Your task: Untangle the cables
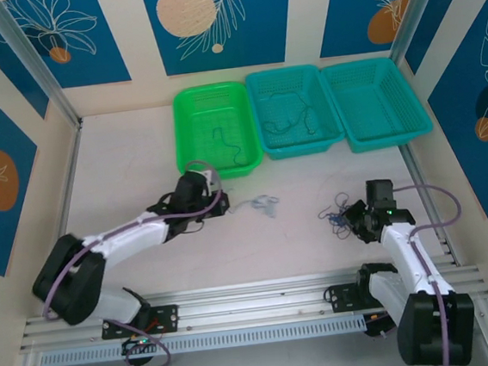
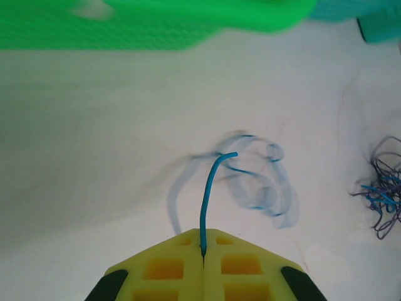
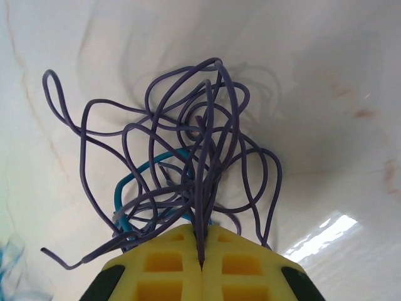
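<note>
White tabletop [image 1: 129, 159] spreads between blue patterned walls. Toward the left, the left end effector [image 1: 220, 204] sits low over it, clenched on a single teal cable [image 2: 205, 200] that rises from between its closed fingers. The cable is apparently held apart from the rest so it can be sorted alone. Blurred pale-blue loops [image 2: 260, 185] lie just beyond; I cannot tell whether they are the same wire. Behind, the green basket [image 1: 186, 102] holds one dark wire [image 1: 230, 148] and the middle teal basket [image 1: 256, 80] holds a few thin wires [image 1: 285, 120], so these are likely drop spots for freed pieces. To the right, the right end effector [image 1: 355, 218] is clamped on a knotted tangle [image 3: 188, 157] of purplish cables with a teal one threaded through. It is probably anchoring the knot so strands can be drawn out.
</note>
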### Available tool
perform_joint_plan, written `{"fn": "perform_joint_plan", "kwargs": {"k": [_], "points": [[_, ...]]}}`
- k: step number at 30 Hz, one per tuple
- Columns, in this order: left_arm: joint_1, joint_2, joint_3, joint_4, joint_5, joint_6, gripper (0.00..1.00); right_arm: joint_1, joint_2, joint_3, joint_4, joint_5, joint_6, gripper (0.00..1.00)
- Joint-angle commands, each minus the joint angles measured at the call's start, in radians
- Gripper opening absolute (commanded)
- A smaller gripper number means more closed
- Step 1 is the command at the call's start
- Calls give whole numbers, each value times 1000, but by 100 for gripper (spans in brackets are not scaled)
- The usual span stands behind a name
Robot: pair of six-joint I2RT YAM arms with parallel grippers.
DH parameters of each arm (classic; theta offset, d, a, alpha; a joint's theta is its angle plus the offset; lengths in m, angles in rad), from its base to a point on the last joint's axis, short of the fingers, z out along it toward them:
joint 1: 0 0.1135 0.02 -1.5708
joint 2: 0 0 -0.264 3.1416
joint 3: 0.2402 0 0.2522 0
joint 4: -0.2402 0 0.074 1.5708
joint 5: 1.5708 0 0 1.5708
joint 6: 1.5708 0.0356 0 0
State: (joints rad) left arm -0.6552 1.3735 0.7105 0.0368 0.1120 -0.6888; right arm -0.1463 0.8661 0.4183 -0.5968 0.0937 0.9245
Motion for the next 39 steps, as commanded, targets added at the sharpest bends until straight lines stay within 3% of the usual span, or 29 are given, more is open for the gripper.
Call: {"fn": "perform_joint_plan", "kwargs": {"k": [1, 4, 8, 12, 16, 24, 37, 38, 39], "points": [[18, -106, -32, -131, -44, 58, 0, -35, -12, -6, -26, -48, -9, 2], [23, -181, -29, -149, -27, 70, 0, -26, -13, -14, 25, -129, -35, 0], [23, -235, 7, -80, 93, 62, 0, 56, -9, -22, 122, -291, -83, 0], [22, -262, 121, -103, 104, 84, 0, 191, -9, 8, 144, -292, -88, 0], [25, -232, 312, -218, 25, 177, 0, 298, -5, 47, 134, -231, -75, 0], [85, -49, 671, -309, -135, 360, 0, 350, 1, 80, 118, -199, -68, 0], [209, 395, 1032, -310, -48, 405, 0, 363, -14, 88, 95, -192, -76, 0], [213, 420, 1035, -305, -51, 408, 9, 365, -13, 87, 94, -192, -78, 0], [215, 437, 1036, -299, -56, 409, 28, 364, -13, 87, 94, -192, -79, 0]]}}
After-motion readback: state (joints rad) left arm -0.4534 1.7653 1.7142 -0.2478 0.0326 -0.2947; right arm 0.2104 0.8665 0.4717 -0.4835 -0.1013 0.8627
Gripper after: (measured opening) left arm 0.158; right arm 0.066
